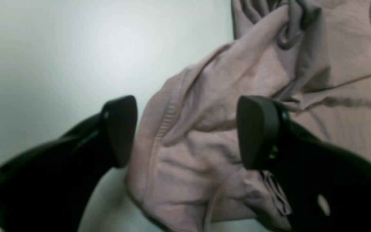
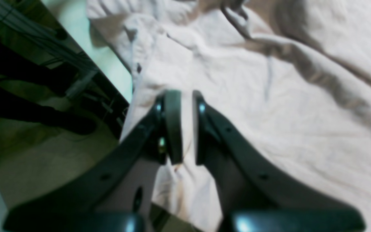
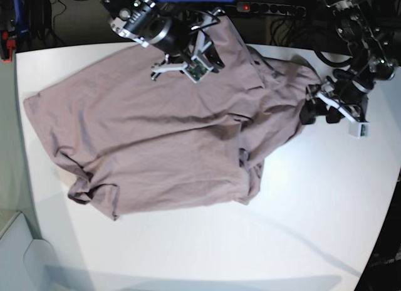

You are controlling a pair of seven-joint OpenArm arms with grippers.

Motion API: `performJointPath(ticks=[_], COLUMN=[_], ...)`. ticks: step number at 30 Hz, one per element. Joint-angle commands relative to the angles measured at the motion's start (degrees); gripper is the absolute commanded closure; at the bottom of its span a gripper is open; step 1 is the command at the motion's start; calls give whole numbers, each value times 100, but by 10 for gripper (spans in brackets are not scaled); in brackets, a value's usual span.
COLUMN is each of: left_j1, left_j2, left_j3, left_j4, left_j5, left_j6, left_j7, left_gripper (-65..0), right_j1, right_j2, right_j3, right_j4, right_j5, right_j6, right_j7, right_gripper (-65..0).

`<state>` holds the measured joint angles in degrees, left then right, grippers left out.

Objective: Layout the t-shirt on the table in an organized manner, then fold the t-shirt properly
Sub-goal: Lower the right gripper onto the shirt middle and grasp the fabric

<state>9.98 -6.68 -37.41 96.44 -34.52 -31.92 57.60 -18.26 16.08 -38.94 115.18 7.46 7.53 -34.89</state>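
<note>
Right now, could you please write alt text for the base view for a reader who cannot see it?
A crumpled mauve-pink t-shirt lies spread unevenly across a white table, wrinkled and bunched along its right edge. The right gripper hovers nearly shut and empty above the shirt at top centre, while the left gripper hangs open at the shirt's right edge.

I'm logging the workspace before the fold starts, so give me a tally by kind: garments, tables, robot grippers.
Garments: 1, the t-shirt, mauve-pink and rumpled
Tables: 1, the table, white
Grippers: 2, the left gripper and the right gripper
Total: 4
</note>
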Motion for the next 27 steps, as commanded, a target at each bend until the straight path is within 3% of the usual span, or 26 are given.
performJointPath(ticks=[1, 11, 20, 27], left_j1=[-35, -26, -18, -18], left_j2=[-49, -5, -5, -5], left_j3=[-26, -26, -26, -26], left_j4=[109, 136, 145, 145], left_j5=[-95, -86, -95, -95], left_j6=[-21, -21, -21, -21], left_j7=[-112, -112, -112, -112], left_gripper=[-467, -467, -467, -467], right_j1=[81, 565, 1198, 1391], right_j2=[-3, -170, -627, -627], right_j3=[21, 39, 39, 48], right_j4=[74, -120, -287, -252], right_j5=[23, 23, 23, 23], right_j6=[43, 34, 34, 34], right_j7=[136, 100, -1034, -1139], right_gripper=[-52, -52, -52, -52])
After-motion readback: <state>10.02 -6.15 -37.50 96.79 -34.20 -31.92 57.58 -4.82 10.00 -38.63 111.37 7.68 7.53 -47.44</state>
